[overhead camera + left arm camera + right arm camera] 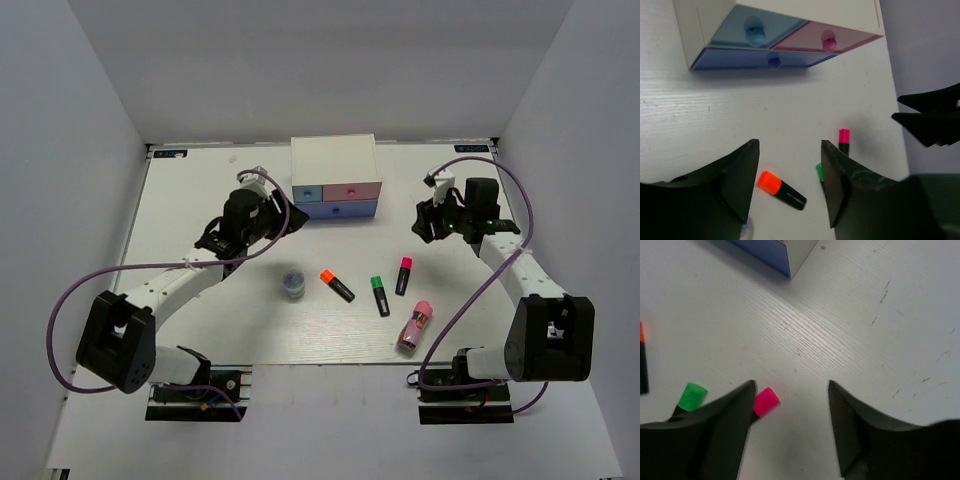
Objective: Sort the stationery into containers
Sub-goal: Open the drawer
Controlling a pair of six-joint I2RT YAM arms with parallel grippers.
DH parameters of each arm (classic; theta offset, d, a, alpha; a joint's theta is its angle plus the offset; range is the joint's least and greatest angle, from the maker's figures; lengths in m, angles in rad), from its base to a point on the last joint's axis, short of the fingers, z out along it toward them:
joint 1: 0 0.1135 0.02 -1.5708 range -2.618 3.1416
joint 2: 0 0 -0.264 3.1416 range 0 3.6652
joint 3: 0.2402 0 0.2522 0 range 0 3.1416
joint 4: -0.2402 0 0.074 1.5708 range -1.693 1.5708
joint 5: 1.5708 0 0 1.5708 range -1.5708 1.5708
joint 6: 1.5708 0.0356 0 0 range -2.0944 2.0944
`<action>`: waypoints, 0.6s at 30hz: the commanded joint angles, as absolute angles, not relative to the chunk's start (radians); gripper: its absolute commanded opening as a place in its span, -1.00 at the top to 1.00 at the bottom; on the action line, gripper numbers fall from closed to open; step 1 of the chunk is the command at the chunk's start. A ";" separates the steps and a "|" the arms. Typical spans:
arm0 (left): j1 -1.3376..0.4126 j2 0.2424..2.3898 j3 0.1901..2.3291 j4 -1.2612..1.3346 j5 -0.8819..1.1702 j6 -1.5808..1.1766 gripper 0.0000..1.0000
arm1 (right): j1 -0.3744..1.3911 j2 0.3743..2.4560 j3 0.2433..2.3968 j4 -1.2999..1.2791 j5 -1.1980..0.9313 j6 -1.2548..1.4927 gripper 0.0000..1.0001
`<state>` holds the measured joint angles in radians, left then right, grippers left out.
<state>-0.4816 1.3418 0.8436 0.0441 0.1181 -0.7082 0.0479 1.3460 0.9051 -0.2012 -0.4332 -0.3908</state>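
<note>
Stationery lies unsorted on the desk [190, 190]: orange highlighter [337, 285], green highlighter [380, 295], pink-red highlighter [403, 276], pink tube [414, 327] and blue-grey pot [293, 283], all before the drawer chest [335, 180], whose drawers are closed. Left claw [790, 150], apart and empty, faces the drawer fronts, probably to pull a knob. Right claw [792, 390], apart and empty, hovers beside the pink-red highlighter.
</note>
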 commanded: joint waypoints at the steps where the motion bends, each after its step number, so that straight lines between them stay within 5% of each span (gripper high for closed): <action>1: -0.495 1.345 0.807 0.159 0.061 -0.765 -0.18 | 0.049 1.321 0.907 -0.198 -0.489 -0.361 -0.06; 2: -0.495 1.359 0.796 0.184 0.061 -0.776 0.13 | 0.051 1.321 0.901 -0.192 -0.491 -0.351 0.08; 3: -0.495 1.359 0.784 0.219 0.061 -0.785 0.21 | 0.049 1.316 0.891 -0.177 -0.503 -0.333 0.08; 6: -0.495 1.417 0.796 0.259 0.061 -0.796 0.07 | 0.051 1.312 0.877 -0.155 -0.526 -0.321 -0.33; 9: -0.495 1.489 0.845 0.270 0.061 -0.796 -0.17 | 0.051 1.316 0.865 -0.130 -0.546 -0.310 -0.37; 13: -0.495 1.567 0.867 0.319 0.020 -0.796 -0.15 | 0.052 1.321 0.847 -0.089 -0.571 -0.279 0.02; 18: -0.505 1.612 0.839 0.474 -0.096 -0.850 -0.15 | 0.051 1.321 0.836 -0.048 -0.586 -0.261 0.12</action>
<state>-0.4965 1.6146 0.8307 0.3408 -0.0063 -0.8185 0.0479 1.3403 0.8524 -0.1188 -0.5488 -0.2871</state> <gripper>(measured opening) 0.578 0.447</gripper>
